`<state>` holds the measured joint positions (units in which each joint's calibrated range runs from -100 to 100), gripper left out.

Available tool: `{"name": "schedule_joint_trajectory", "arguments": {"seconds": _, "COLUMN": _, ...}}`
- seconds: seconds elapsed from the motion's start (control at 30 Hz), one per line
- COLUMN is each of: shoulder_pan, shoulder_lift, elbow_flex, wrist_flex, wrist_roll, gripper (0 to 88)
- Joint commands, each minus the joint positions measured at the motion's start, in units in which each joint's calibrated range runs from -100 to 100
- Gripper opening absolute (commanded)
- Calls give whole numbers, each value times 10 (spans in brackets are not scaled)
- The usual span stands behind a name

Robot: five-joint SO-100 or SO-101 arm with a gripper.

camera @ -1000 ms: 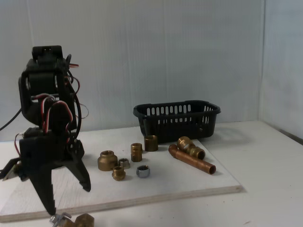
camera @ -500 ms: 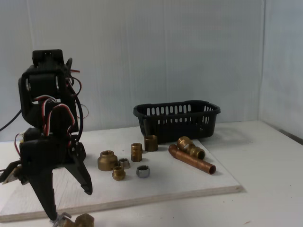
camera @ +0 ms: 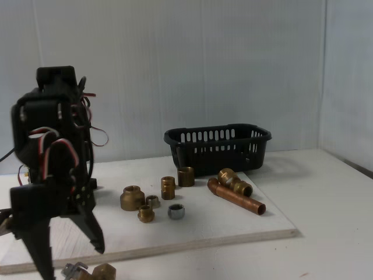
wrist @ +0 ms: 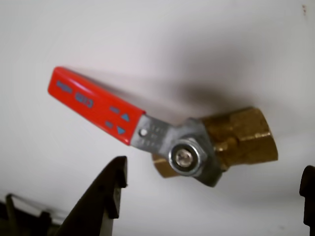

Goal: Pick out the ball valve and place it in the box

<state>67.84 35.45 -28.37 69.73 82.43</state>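
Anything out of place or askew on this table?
Yes: the ball valve lies off the white board, at the table's front edge under the open gripper, while the other brass fittings sit on the board.

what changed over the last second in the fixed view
The arm shifted left and toward the camera, so the open gripper now straddles the ball valve at the bottom edge. Nothing was gripped: in the wrist view the valve lies between the spread fingers, untouched. The basket, the small fittings and the copper pipe stayed put.
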Motion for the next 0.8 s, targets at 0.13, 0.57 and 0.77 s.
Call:
{"name": "schedule_joint_trajectory", "arguments": {"seconds": 0.13, "shoulder_pan": 5, "shoulder_lift": 10, "elbow_flex": -32, "wrist_flex": 1, "wrist_roll": 2, "gripper": 377}}
{"name": "schedule_joint_trajectory", "arguments": {"seconds": 0.57, "shoulder_pan": 5, "shoulder_lift": 21, "elbow_flex": -26, "wrist_flex": 0, "wrist_roll": 2, "gripper": 377}}
{"name": "schedule_joint_trajectory", "arguments": {"seconds": 0.77, "shoulder_pan": 9, "shoulder_lift": 35, "elbow_flex": -24, "wrist_flex": -12, "wrist_roll": 10, "gripper": 377}}
